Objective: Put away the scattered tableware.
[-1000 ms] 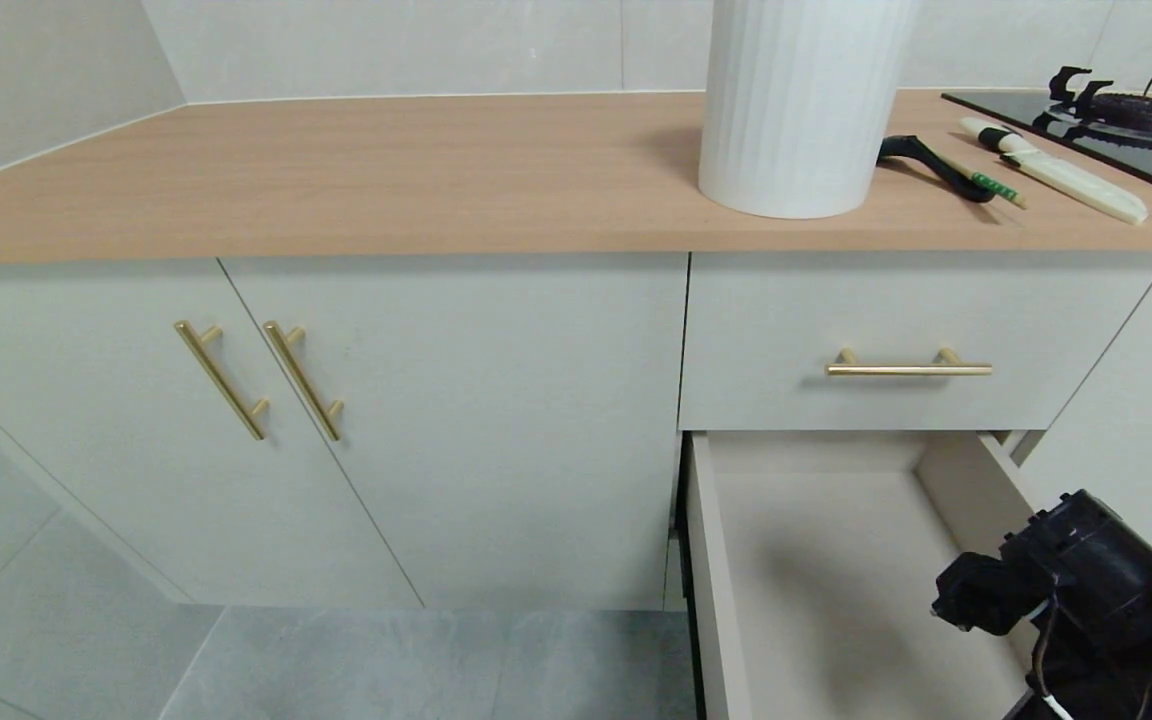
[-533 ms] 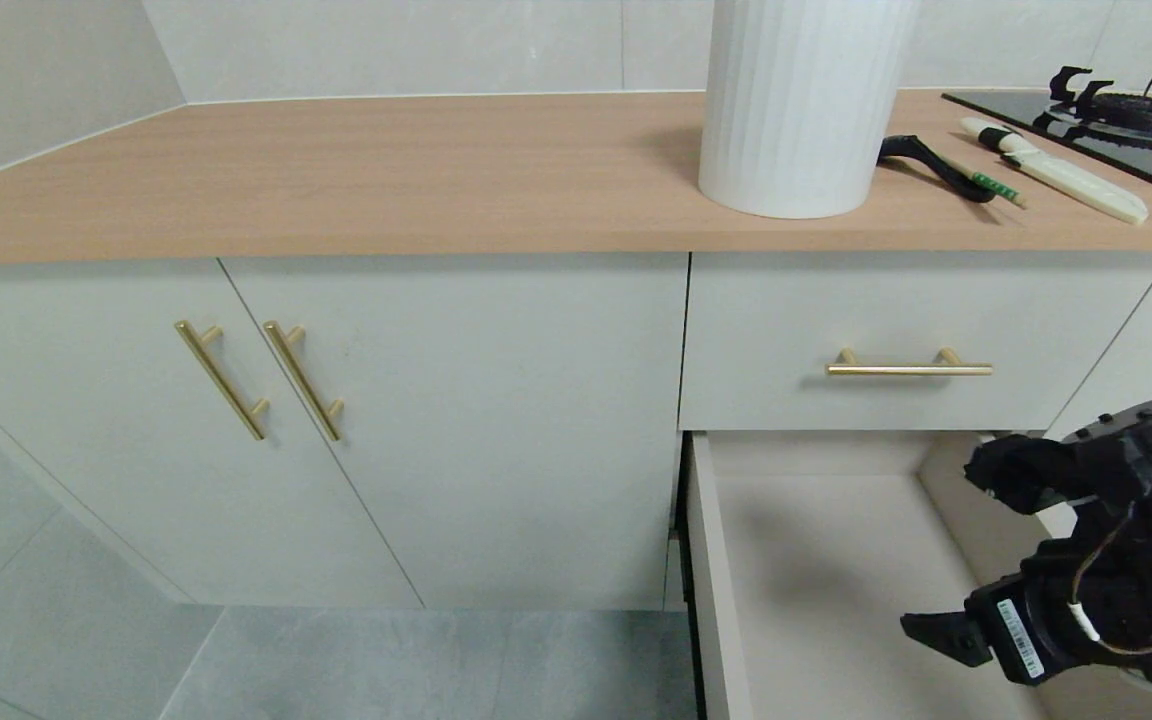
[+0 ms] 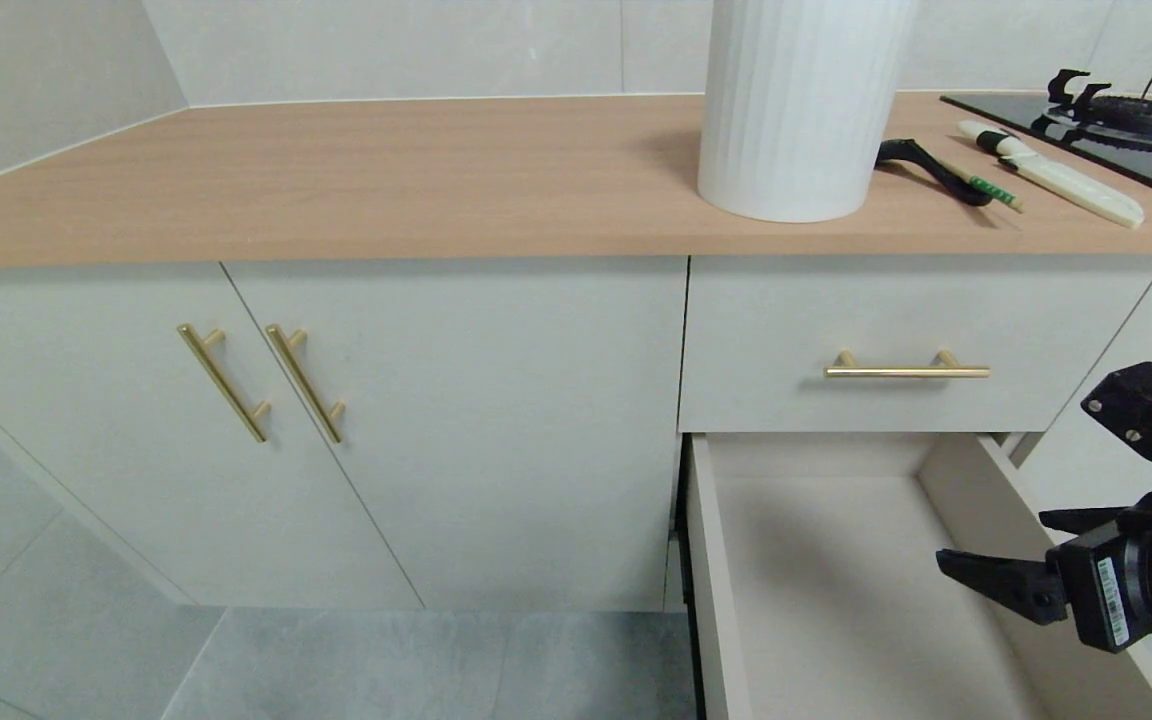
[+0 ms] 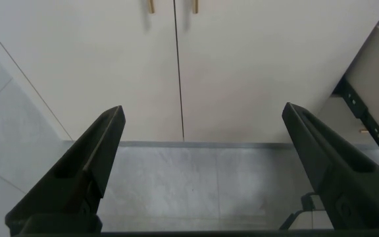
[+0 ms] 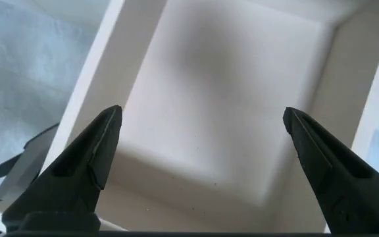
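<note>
On the wooden counter's right end lie a black-handled utensil (image 3: 931,165), a thin green-patterned stick (image 3: 991,188) and a white knife-like piece (image 3: 1056,180). They lie beside a tall white ribbed container (image 3: 796,110). Below them the lower drawer (image 3: 711,580) stands pulled out with nothing inside. My right gripper (image 3: 991,538) hangs open over the drawer's right side, holding nothing. Its wrist view looks between the gripper (image 5: 201,113) fingers into the bare drawer (image 5: 229,99). My left gripper (image 4: 202,110) is open and faces the cabinet doors (image 4: 242,59) low near the floor.
A black gas stove (image 3: 1136,125) sits at the counter's far right. The upper drawer with a gold handle (image 3: 906,371) is closed above the open one. Two cabinet doors with gold handles (image 3: 266,380) are closed on the left. Grey tiled floor (image 3: 386,665) lies in front.
My right gripper has risen from the lower right corner, moved right and turned, so its open fingers now point left over the drawer. The counter items have not moved.
</note>
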